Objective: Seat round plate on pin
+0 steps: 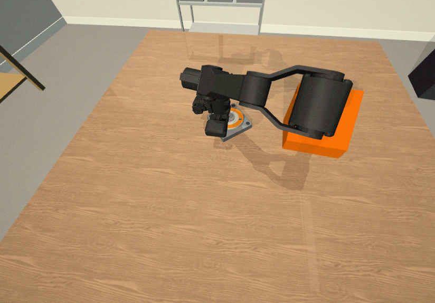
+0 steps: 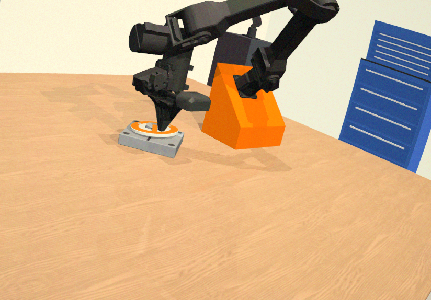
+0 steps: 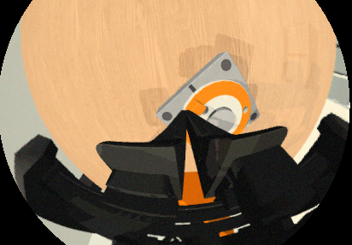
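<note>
The bench [image 2: 215,228] looks like light wood with a streaky grain and a smooth, faintly satin finish that takes soft shadows. The base [image 2: 149,141] reads as pale grey metal, matt and even. The plate [image 1: 236,118] has a flat orange ring and a white inner band, smooth like painted plastic. The end effector [image 2: 165,129] is dark charcoal, matt like moulded plastic, with a dull sheen on its edges. The arm's mount [image 2: 244,124] is plain glossless orange
</note>
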Available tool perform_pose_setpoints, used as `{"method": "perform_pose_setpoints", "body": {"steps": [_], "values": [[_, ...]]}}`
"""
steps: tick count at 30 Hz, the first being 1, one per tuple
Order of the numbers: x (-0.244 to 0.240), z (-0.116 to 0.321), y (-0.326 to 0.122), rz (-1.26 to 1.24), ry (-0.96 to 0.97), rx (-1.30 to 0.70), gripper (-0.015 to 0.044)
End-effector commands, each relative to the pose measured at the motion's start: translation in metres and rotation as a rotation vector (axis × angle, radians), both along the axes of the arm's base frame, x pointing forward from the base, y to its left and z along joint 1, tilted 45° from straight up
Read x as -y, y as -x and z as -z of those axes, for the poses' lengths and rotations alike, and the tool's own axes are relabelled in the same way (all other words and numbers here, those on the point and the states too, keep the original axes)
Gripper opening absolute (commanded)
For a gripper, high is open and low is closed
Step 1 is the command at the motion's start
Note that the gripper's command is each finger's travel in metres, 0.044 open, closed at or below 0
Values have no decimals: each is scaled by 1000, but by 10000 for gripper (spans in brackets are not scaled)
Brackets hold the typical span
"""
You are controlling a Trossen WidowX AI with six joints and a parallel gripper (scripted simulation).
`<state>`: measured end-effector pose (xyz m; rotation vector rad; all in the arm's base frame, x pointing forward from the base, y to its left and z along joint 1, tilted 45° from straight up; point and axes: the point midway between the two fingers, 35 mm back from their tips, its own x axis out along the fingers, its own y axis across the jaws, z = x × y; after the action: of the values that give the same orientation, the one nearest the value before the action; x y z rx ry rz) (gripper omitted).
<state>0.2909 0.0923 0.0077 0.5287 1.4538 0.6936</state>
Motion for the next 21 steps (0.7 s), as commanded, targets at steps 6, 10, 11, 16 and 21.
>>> {"method": "perform_pose_setpoints", "body": {"steps": [6, 10, 11, 16, 21], "values": [[2, 2, -6, -3, 2, 4, 0], [3, 3, -8, -3, 2, 5, 0], [2, 3, -8, -3, 2, 5, 0], [11, -4, -9, -3, 3, 5, 0], [30, -23, -7, -3, 4, 5, 0]]}}
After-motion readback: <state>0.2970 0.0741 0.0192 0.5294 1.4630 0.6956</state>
